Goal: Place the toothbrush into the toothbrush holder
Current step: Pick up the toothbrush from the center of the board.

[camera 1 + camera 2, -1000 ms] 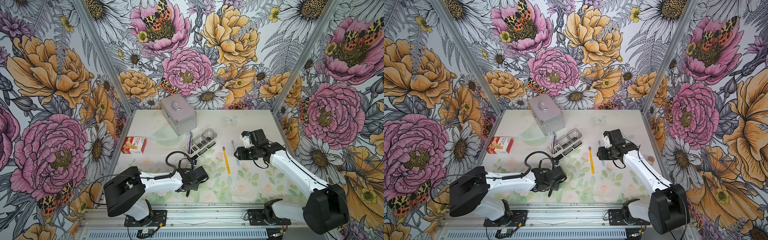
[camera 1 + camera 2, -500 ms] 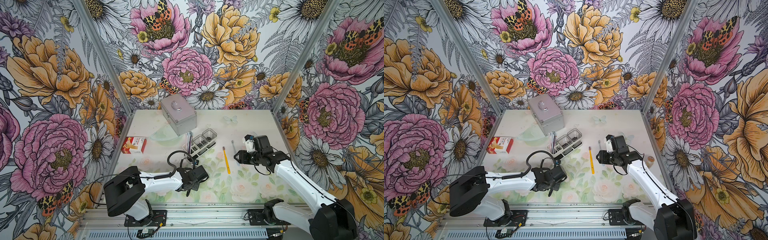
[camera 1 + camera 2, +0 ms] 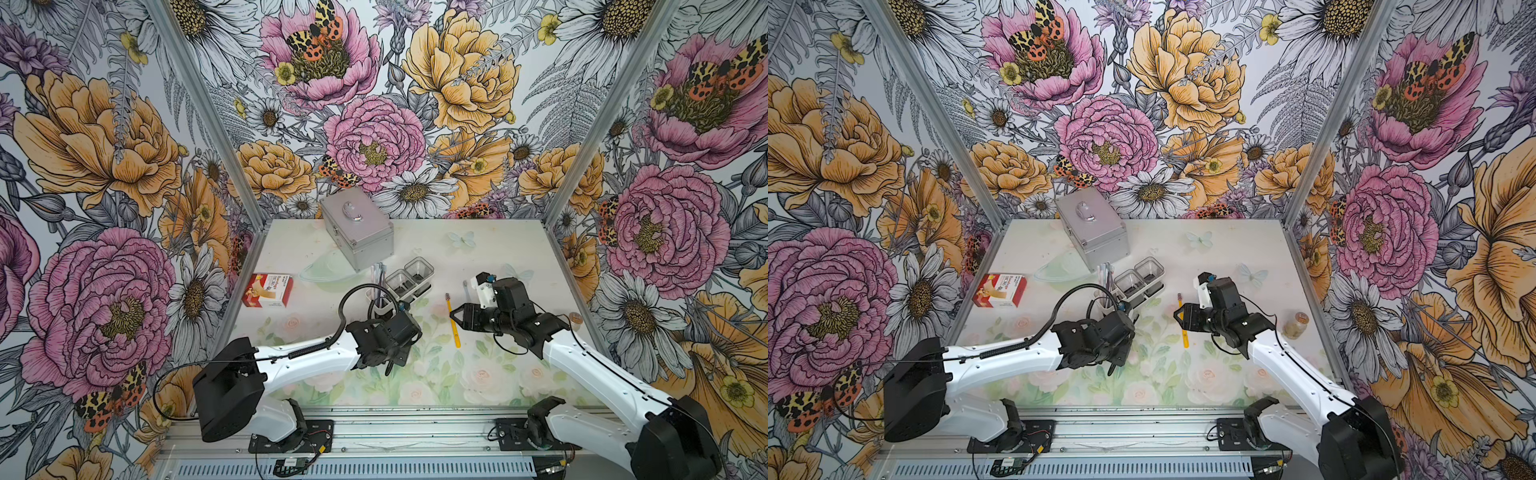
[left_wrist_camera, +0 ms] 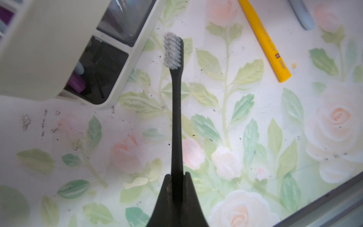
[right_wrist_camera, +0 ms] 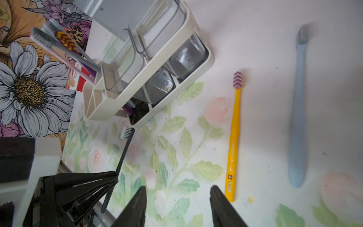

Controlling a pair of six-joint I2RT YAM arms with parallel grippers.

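Left gripper (image 4: 177, 175) pinched tight on the black brush (image 4: 176, 118), gripping the handle with the bristle head out front. Brush is low over the mat (image 4: 255, 137), head just beside the holder (image 5: 117, 102) corner, not in it. Right gripper (image 5: 177, 187) spread and empty, hovering near the yellow brush (image 5: 234, 137); blue brush (image 5: 298, 127) lies beyond. Risks, as I judge them: the brush sits near level and must be tipped up before entry, and a thin handle in a narrow pinch may swivel. Head could catch the holder wall and shove it. End compartment already holds leaning brushes (image 5: 64, 43), so a crowded slot may deflect it. Arms are close together, so a clash is possible.
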